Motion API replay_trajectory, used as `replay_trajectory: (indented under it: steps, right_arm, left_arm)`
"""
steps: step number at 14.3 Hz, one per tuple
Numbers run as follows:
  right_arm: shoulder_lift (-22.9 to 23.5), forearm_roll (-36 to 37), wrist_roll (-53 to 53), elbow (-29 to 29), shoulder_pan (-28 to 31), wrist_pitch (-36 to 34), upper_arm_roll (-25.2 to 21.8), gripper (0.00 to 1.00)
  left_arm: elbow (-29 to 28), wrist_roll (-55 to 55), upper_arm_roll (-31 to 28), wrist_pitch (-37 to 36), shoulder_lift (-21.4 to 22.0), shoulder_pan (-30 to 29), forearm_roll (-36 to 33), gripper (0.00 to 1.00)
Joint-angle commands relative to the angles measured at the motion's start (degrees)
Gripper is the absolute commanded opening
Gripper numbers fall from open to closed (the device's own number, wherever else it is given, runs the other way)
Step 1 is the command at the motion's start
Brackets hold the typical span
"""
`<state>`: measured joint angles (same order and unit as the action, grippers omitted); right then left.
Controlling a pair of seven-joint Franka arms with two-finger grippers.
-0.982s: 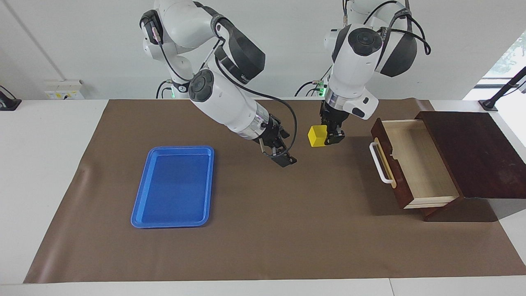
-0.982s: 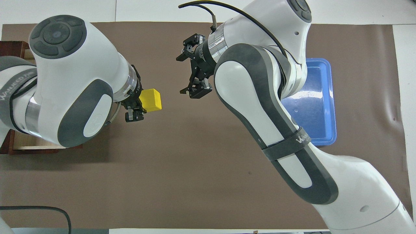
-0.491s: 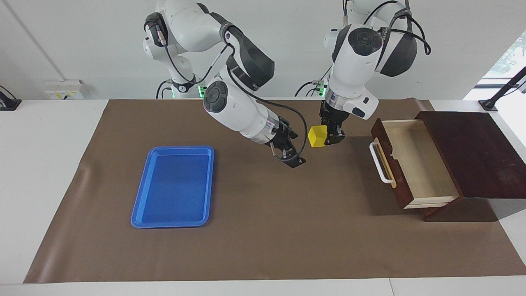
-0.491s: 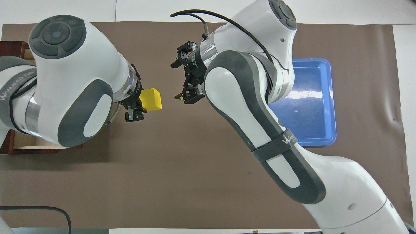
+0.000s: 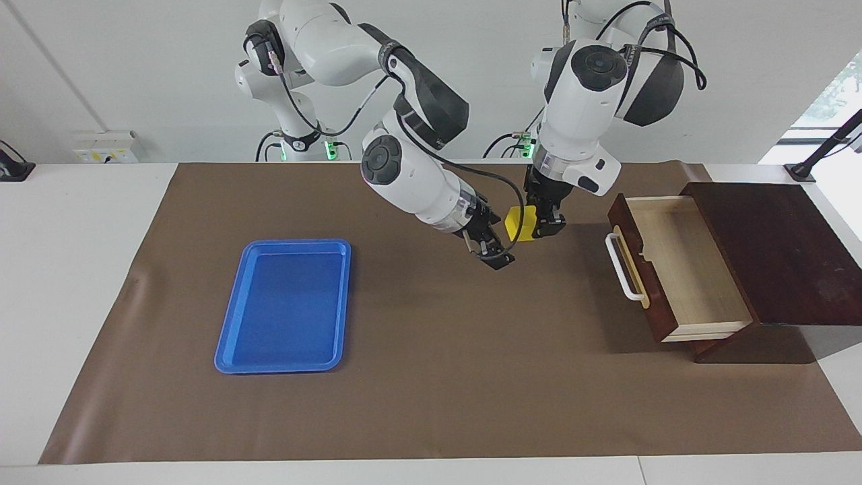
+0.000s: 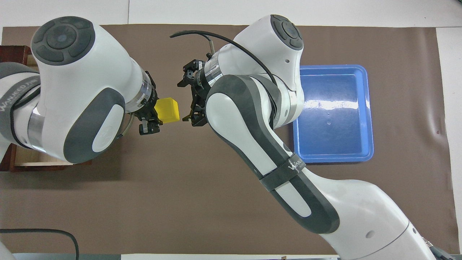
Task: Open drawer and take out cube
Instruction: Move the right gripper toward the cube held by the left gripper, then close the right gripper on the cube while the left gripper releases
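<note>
Left gripper [image 5: 539, 225] clamped on cube [image 5: 517, 223] above mat middle; right gripper [image 5: 497, 246] spread apart beside it; drawer [image 5: 673, 269] open.

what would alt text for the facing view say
The left gripper holds a yellow cube in the air over the brown mat, while the open right gripper reaches in beside it. The wooden drawer stands pulled open and empty; a blue tray lies toward the right arm's end.

white wall [image 5: 135, 67], window [image 5: 832, 94] (bright daylight)
</note>
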<state>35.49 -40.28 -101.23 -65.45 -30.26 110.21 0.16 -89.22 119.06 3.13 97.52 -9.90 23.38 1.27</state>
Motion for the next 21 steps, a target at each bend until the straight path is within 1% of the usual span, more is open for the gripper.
replay_trajectory:
  steps: [1,4,19,21]
  right_arm:
    - [-0.69,-2.35,2.09,-1.43,0.12,0.97,0.10,0.99]
    - [-0.86,-3.49,1.74,-1.35,0.12,0.27,0.19,0.99]
    - [-1.04,-3.58,-2.39,-1.00,-1.82,1.06,0.19,0.99]
    - [-0.95,-3.58,-3.01,-0.99,-1.99,1.15,0.19,0.97]
  left_arm:
    - [-0.87,0.73,-0.67,1.01,0.40,0.62,-0.30,0.00]
    - [-0.87,0.73,-0.67,1.01,0.40,0.62,-0.30,0.00]
    - [-0.95,0.73,-0.76,1.27,0.40,0.36,-0.30,0.00]
    - [-0.95,0.73,-0.76,1.27,0.40,0.27,-0.30,0.00]
